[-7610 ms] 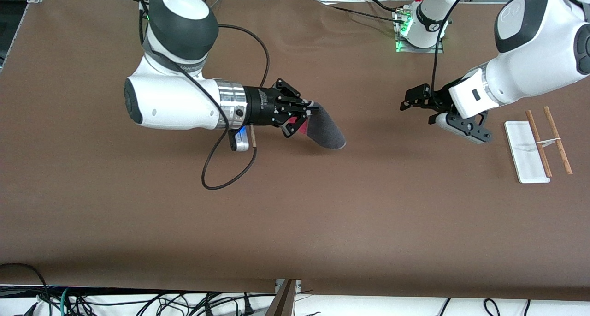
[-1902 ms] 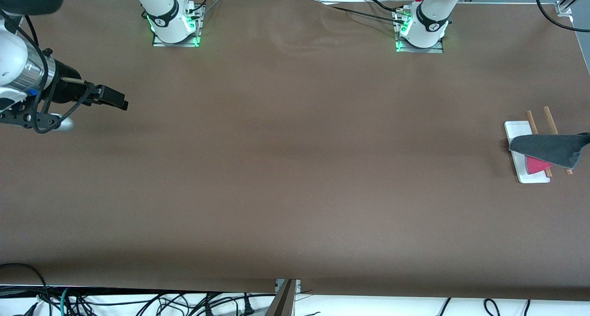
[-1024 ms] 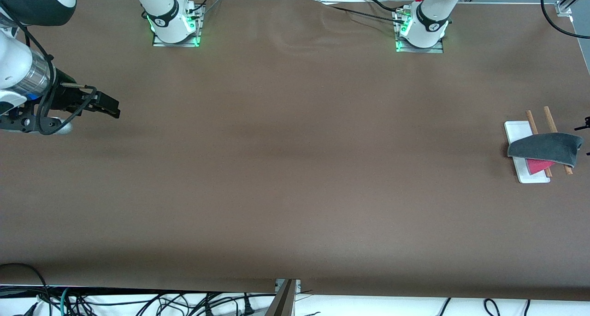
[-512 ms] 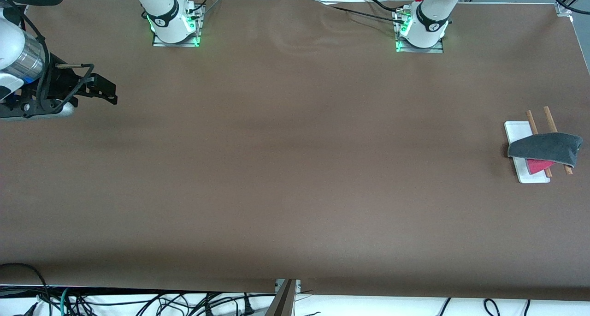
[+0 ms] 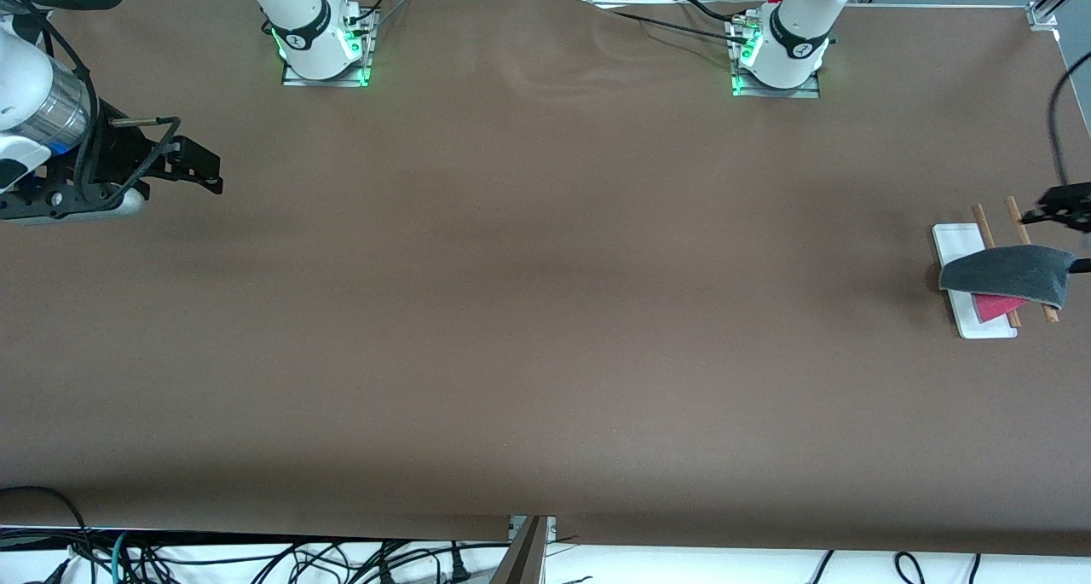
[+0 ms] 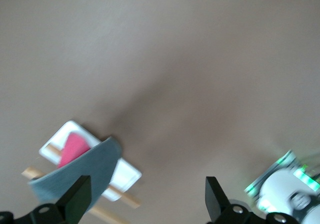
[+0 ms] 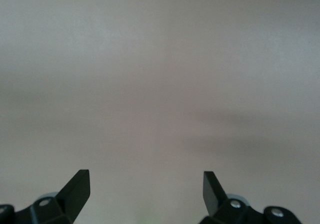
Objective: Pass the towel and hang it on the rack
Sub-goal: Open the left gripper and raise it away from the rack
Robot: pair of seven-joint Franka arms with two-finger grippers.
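The towel (image 5: 1010, 273) is nubbly terry cloth, dark grey over a pink-red face, draped on the rack (image 5: 972, 320), whose rods look like bare wood above a smooth white plastic base. The table (image 5: 545, 311) wears a matt brown covering.

I see a wide brown counter (image 5: 545, 311) under even light, its covering slightly rippled near the bases' edge. Below its near edge, tangled cables (image 5: 256, 558) lie on a pale floor (image 5: 724, 567).

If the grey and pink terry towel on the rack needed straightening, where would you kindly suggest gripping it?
Probably the grey and pink terry towel by its edge overhanging the wooden-rod rack at the left arm's end, approached from above: there the cloth hangs clear of the rods.
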